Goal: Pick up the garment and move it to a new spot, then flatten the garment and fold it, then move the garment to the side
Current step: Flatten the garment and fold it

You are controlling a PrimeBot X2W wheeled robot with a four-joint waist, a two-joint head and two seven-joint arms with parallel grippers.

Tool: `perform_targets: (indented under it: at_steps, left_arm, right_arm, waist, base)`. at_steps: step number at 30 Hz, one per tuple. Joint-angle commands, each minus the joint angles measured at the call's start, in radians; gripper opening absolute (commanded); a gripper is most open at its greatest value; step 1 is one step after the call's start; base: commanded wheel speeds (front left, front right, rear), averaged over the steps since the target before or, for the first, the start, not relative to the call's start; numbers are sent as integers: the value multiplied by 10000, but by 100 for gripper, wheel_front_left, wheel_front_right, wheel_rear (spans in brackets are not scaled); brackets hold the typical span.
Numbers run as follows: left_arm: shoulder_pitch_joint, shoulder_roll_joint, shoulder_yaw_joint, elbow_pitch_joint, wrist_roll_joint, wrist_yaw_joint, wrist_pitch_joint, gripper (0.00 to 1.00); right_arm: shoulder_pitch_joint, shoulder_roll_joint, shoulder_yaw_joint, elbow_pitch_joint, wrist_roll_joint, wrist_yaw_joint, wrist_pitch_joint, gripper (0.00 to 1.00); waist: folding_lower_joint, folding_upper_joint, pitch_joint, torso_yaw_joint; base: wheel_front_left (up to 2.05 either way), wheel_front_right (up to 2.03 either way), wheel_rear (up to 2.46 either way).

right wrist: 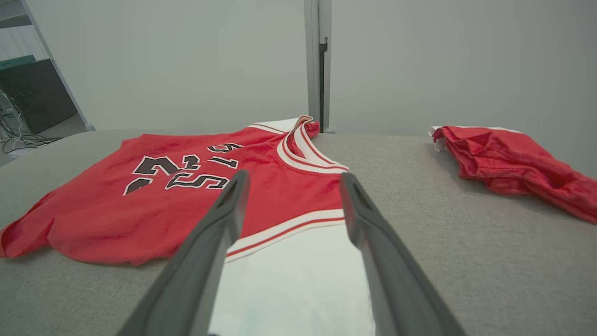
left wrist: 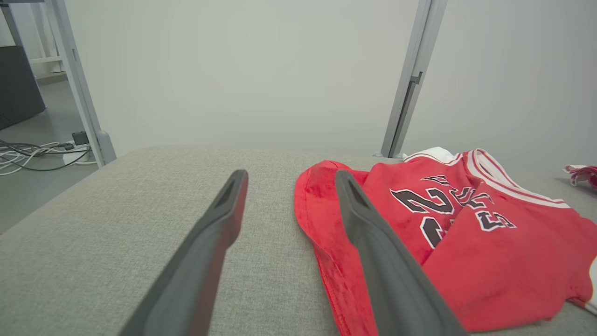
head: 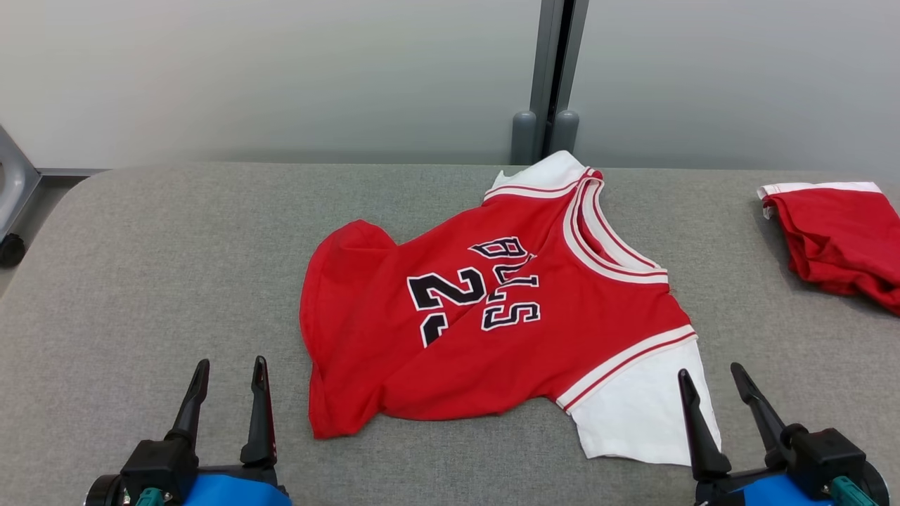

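my left hand [head: 232,360] and right hand [head: 708,369], both spread apart, flank the rumpled jersey [head: 492,330] lying mid-bench [head: 176,246]; best, i judge, to pinch its near red corner [head: 337,422] and white panel [head: 647,414] together, lifting evenly.

The garment [head: 492,330] is thin red-and-white cloth with a faint sheen. The table [head: 176,267] wears coarse, matt grey woven fabric. The fingers [left wrist: 205,252] of the left gripper [head: 232,360] and right gripper [head: 709,369] look like smooth, matt dark plastic.
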Motion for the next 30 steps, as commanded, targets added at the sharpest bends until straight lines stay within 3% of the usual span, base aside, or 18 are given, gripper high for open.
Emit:
perform_targets:
  at_steps: [1, 9, 21, 30]
  left_arm:
    - [-25, -5, -41, 23, -28, -20, -48, 100]
    - [-88, -5, -83, 34, -67, -24, -48, 100]
    - [-217, -4, -216, -1, -126, -26, -48, 100]
    - [-308, -5, -239, -47, -130, -25, -48, 100]
  right_arm:
    - [-136, 6, -80, 44, -67, 2, 37, 100]
    - [-857, -3, -708, 948, -799, 2, 820, 100]
    - [-1614, -201, -1280, 4051, -928, 2, 845, 100]
    - [-2028, -6, -650, 6165, -522, 16, 459, 100]
  waist:
    - [0, 0, 0, 10]
    - [0, 0, 16, 90]
    - [0, 0, 325, 293]
    - [0, 0, 539, 300]
  base:
    - [0, 0, 0]
    - [0, 0, 0]
    - [0, 0, 0]
    - [0, 0, 0]
